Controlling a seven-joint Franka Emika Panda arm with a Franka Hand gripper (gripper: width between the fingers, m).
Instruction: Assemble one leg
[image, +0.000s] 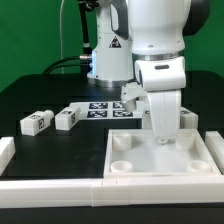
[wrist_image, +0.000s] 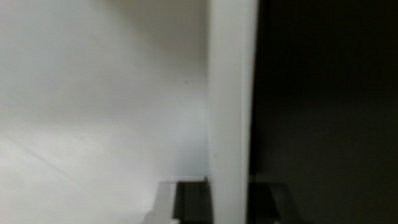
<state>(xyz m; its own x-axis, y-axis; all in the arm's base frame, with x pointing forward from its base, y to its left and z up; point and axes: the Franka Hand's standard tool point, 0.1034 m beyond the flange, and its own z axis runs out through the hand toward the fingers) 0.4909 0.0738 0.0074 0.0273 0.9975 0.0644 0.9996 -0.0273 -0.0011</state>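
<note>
Exterior view, left to right. The far-left leg (image: 37, 122) lies on the black table at mid-left, and the second leg (image: 67, 118) is just beside it. Both are loose and well apart from the arm. Next comes the marker board (image: 100, 108), with a tagged block (image: 128, 92) at its right end that is probably a third leg. At centre-right the gripper (image: 160, 138) hangs low over the far rim of the tray-like panel (image: 165, 172). We cannot tell whether its jaws are parted or closed, as the wrist view gives only a blurred white edge (wrist_image: 231, 100). A white block (image: 188, 120) at right may be a fourth leg. Count: two sure legs, two possible, one panel, and at least three sockets such as the near-left socket (image: 122, 165). In our judgement, the step needs a leg grasped squarely across its flat faces, held upright, centred over a corner socket, then lowered slowly.
</note>
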